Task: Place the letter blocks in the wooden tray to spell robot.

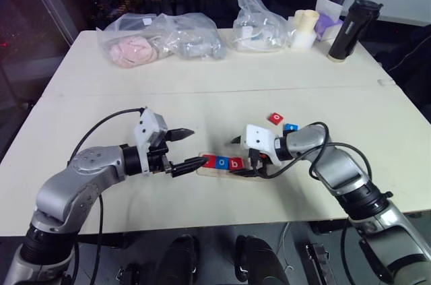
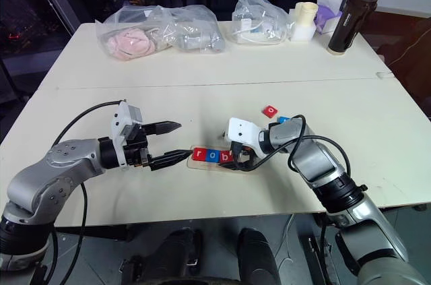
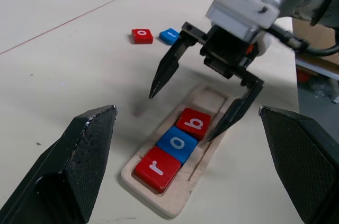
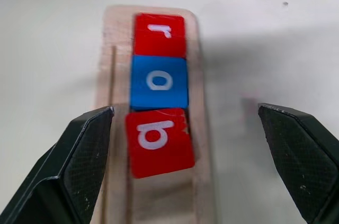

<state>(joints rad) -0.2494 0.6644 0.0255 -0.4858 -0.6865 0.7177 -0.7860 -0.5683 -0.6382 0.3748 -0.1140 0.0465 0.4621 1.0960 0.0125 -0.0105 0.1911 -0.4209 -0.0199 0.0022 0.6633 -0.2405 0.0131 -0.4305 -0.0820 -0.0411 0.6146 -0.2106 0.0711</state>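
tray: wooden tray (image 1: 222, 164) near the tabletop (image 1: 202, 89) front edge, long axis left-right, holds r, o, b (image 3: 193, 122) | 2 slots empty at its right end | loose: red o (image 1: 275, 118), blue tile (image 1: 290, 127) just beyond right tool (image 1: 237, 157), nearer arm | right tool jaws apart over tray | left tool (image 1: 188, 149) apart, empty

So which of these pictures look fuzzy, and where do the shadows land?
Right wrist view: the wooden tray and the b tile are soft, the claw tips dark. Left wrist view: crisp letters, and the right claw casts a faint shadow on the table. Head views: even light.
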